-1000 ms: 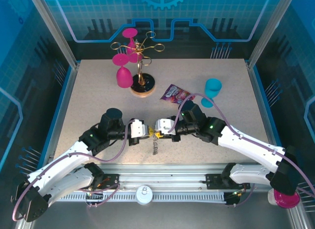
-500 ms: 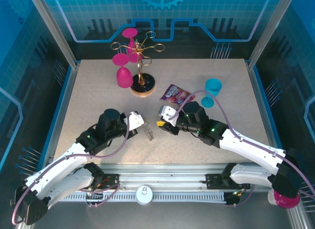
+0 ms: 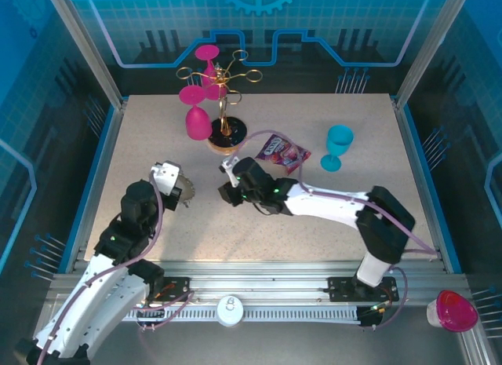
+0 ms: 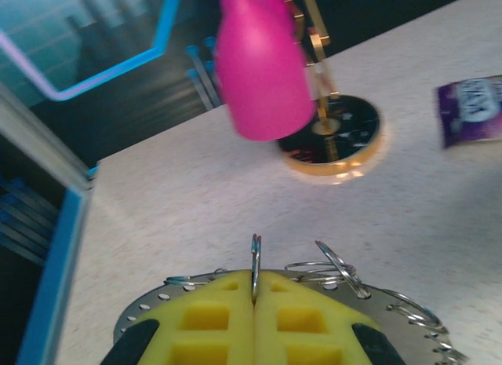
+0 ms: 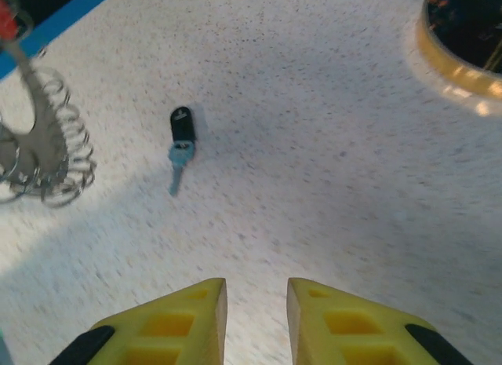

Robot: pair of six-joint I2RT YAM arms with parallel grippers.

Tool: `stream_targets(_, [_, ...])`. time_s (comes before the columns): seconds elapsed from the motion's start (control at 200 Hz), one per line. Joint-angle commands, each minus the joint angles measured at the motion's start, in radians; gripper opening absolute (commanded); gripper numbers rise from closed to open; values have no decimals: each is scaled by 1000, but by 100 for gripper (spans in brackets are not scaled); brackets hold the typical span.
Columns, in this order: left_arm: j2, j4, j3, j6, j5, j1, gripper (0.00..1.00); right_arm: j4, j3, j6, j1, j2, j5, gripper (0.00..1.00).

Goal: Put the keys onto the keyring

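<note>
Pinching one thin silver wire loop of the flat dark grey metal keyring (image 4: pixel 412 322) between yellow pads (image 4: pixel 212 322), the left jaws are pressed together on the wire. The loop stands upright in the seam between them. In the top view the keyring (image 3: pixel 183 191) is at the 9 o'clock side of the speckled beige desk (image 3: pixel 314 114), tilted on edge in the grip. The right jaws sit near the desk's centre, at 6 o'clock from the round gold-and-black stand base (image 3: pixel 227 136). They are slightly parted with nothing between them, above bare surface. In the right wrist view, a small key with a black head and pale bluish blade (image 5: pixel 180 141) lies flat on the desk at 11 o'clock from those jaws, head toward 12 o'clock. It is apart from the keyring (image 5: pixel 35 157) and threaded on no loop. An upside-down pink plastic glass (image 4: pixel 263 67) hangs above the stand base. A purple snack packet (image 3: pixel 282 151) lies at 3 o'clock from it.
</note>
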Motion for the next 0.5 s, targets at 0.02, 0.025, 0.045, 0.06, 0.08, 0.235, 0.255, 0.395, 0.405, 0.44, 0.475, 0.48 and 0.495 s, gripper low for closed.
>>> stream_targets(0.02, [-10, 90, -30, -1, -184, 34, 0, -18, 133, 221, 31, 132, 16, 30])
stream_targets(0.025, [-10, 93, -31, -2, -186, 36, 0, -15, 137, 224, 33, 136, 15, 30])
stream_targets(0.045, [-11, 101, -32, -4, -193, 41, 0, -5, 152, 238, 38, 153, 17, 31])
stream_targets(0.06, [-11, 107, -35, -6, -199, 44, 0, 4, 162, 249, 42, 168, 16, 32])
stream_targets(0.08, [-13, 115, -36, -11, -208, 48, 0, 14, 174, 266, 47, 190, 18, 32])
stream_targets(0.235, [-35, 208, -73, -26, -300, 61, 0, -37, 323, 463, 65, 348, 31, 32])
stream_targets(0.255, [-36, 221, -79, -21, -315, 62, 0, -62, 348, 486, 65, 370, 30, 32])
stream_targets(0.395, [-64, 285, -114, -1, -368, 77, 0, -140, 474, 597, 67, 476, 10, 33])
stream_targets(0.405, [-66, 288, -116, -1, -372, 78, 0, -143, 483, 600, 67, 482, 9, 33])
stream_targets(0.44, [-73, 297, -123, -2, -383, 82, 0, -155, 510, 612, 67, 503, 11, 34])
stream_targets(0.475, [-79, 306, -132, -6, -395, 85, 0, -170, 538, 622, 67, 524, 11, 34])
stream_targets(0.48, [-81, 308, -132, -6, -396, 85, 0, -172, 542, 624, 67, 527, 11, 34])
stream_targets(0.495, [-85, 312, -136, -8, -401, 86, 0, -178, 554, 627, 68, 536, 12, 34])
